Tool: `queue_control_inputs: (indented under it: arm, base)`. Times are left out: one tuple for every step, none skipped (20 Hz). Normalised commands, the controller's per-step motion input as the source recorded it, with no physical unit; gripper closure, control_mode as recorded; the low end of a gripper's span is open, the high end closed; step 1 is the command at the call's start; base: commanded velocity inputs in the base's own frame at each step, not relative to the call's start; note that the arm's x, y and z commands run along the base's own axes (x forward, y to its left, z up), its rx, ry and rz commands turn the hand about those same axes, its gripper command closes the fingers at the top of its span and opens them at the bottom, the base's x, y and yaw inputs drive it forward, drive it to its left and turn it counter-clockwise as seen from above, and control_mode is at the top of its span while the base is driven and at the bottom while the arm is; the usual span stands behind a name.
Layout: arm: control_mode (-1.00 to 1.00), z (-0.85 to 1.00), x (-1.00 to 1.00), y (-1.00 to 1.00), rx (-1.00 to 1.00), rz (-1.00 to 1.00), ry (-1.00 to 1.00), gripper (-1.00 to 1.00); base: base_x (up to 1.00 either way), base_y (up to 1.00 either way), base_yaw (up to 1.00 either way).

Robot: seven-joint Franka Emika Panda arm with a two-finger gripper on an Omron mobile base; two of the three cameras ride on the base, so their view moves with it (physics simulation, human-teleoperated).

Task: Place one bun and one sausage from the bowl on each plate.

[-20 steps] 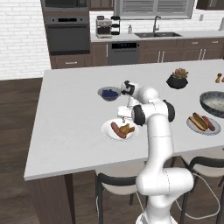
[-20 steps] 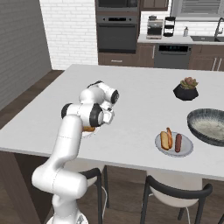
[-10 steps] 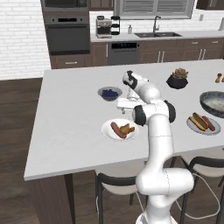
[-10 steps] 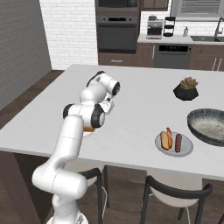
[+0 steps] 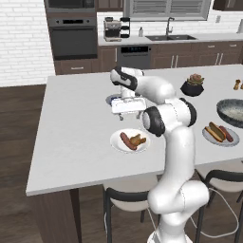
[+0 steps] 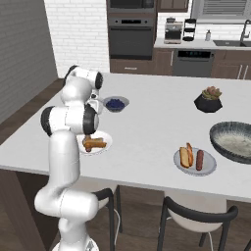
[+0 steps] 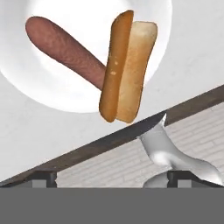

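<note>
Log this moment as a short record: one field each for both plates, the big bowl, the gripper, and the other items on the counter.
near plate: holds one sausage and one bun, touching
far plate: holds one bun with a sausage in it and one more sausage, side by side
bowl: wide, dark, speckled rim; looks empty
gripper: open, holding nothing, raised above the counter just beyond the near plate
blueberry bowl: small, behind the near plate
plant pot: black, upright, beyond the big bowl
task state: both plates appear served
</note>
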Motion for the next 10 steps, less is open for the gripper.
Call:
queue_control_inputs:
  arm:
    - [-1.00,0.31,-1.00,0.03,-0.17,0.00,-0.48,-1.00]
    - [-1.00,0.32,-1.00,0.00,-0.16,0.03,-0.75,-1.00]
    - [-1.00,0.31,-1.00,0.00,-0.16,0.03,-0.95,-1.00]
    - [-1.00,0.43,-1.00,0.00,-0.08,0.03,-0.92,-1.00]
    - [-1.00,0.67,-1.00,0.00,-0.02,0.02,-0.89,-1.00]
    - [-1.00,0.66,-1.00,0.11,-0.03,0.00,-0.83,-1.00]
    - [-1.00,0.70,-1.00,0.22,-0.04,0.00,-0.78,-1.00]
    - [-1.00,0.68,-1.00,0.26,-0.05,0.00,-0.79,-1.00]
    - [-1.00,0.61,-1.00,0.31,-0.07,0.00,-0.78,-1.00]
    - [-1.00,0.51,-1.00,0.34,-0.09,0.00,-0.76,-1.00]
  base:
    - [0.00,0.00,0.00]
    - [0.00,0.00,0.00]
    - [0.00,0.00,0.00]
    - [0.00,0.00,0.00]
    - [0.00,0.00,0.00]
    - [0.00,0.00,0.00]
    - [0.00,0.00,0.00]
    - [0.00,0.00,0.00]
    - [0.00,0.00,0.00]
    - [0.00,0.00,0.00]
